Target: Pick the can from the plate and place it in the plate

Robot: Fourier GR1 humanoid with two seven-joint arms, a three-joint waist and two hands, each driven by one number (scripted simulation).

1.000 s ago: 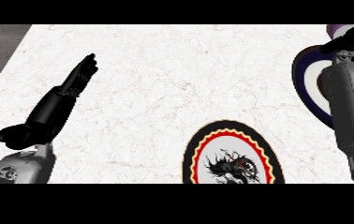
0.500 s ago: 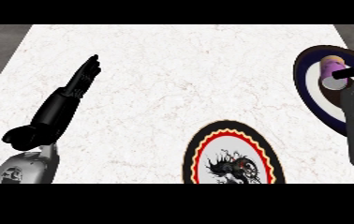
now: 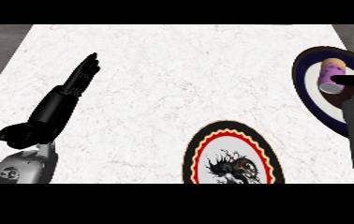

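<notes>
A purple and orange can (image 3: 331,74) lies on its side on a white plate with a dark blue rim (image 3: 304,85) at the counter's right edge. My right hand (image 3: 348,117) shows only as a dark sliver at the view's right border, and part of it reaches over the can's near end. A second plate (image 3: 232,138), black-rimmed with a red and yellow band and a dark figure in its middle, sits at the lower centre. My left hand (image 3: 66,99) rests open on the left of the counter, fingers straight and pointing away.
The white marble counter (image 3: 180,68) stretches between the two plates and my left hand. Its left and right edges show against a grey floor at the upper corners.
My right forearm has pulled away to the right, uncovering the blue-rimmed plate, and the can has come down onto it. The left hand and the red plate have stayed put.
</notes>
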